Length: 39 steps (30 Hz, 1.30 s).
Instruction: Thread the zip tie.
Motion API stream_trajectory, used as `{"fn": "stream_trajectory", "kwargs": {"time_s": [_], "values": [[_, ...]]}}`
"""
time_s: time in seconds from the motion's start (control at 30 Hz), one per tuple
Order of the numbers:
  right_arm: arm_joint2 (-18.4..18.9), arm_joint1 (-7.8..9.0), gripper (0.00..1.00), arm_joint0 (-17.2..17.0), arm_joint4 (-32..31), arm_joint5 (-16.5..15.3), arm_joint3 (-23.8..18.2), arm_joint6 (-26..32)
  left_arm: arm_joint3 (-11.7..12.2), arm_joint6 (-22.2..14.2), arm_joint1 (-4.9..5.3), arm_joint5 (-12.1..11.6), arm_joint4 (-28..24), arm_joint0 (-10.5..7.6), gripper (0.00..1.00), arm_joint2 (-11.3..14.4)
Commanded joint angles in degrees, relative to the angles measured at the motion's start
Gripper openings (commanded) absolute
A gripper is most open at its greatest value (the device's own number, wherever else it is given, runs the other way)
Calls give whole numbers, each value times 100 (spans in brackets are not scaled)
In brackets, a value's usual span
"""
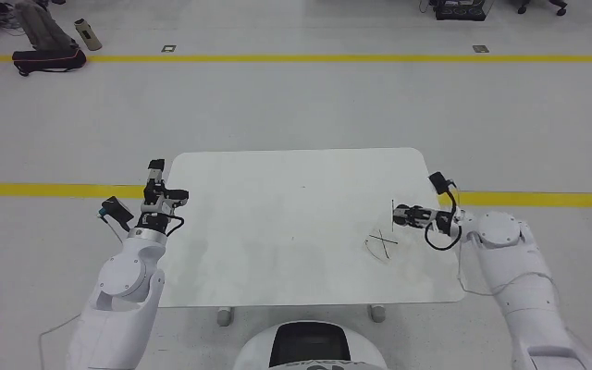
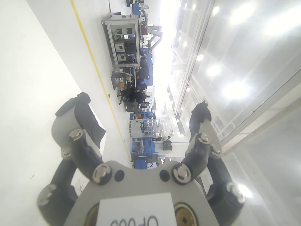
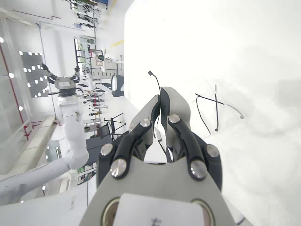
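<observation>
Black and thin, the zip tie [image 3: 157, 82] is pinched between the closed fingers of the right pincer [image 3: 160, 95]. Its small square head sits on the free end, out past the fingertips, and the strap bends gently on the way there. From above, the tie shows as a fine dark line at the tip of the right pincer [image 1: 396, 217]. Its long axis runs roughly from the far edge toward the robot's side, across the line of the arm. This pincer hangs over the right part of the white worktop [image 1: 277, 231], near the right edge, with its fingers pointing toward the middle.

Just beside it, on the robot's side, a few loose ties [image 1: 381, 240] lie flat. Two of these are black ties [image 3: 215, 104] that cross each other, and a pale tie [image 3: 235, 110] lies close by.

The left pincer [image 2: 141, 104] is at the worktop's left edge, well apart from all the ties. Its fingers are spread wide with nothing between them.

A white label with dark print sits on each pincer's base plate.
</observation>
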Motion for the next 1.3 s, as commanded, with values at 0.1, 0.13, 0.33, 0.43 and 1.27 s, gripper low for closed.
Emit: {"fn": "stream_trajectory", "kwargs": {"time_s": [0.1, 0.13, 0.33, 0.43, 1.27], "values": [[110, 35, 0, 21, 170, 0, 4, 42, 0, 0, 0, 0, 0, 0, 100, 0], [110, 35, 0, 21, 170, 0, 4, 42, 0, 0, 0, 0, 0, 0, 100, 0], [110, 35, 0, 21, 170, 0, 4, 42, 0, 0, 0, 0, 0, 0, 100, 0], [110, 35, 0, 21, 170, 0, 4, 42, 0, 0, 0, 0, 0, 0, 100, 0], [-1311, -377, 0, 1357, -127, 1868, 390, -1668, 0, 0, 0, 0, 0, 0, 100, 0]]}}
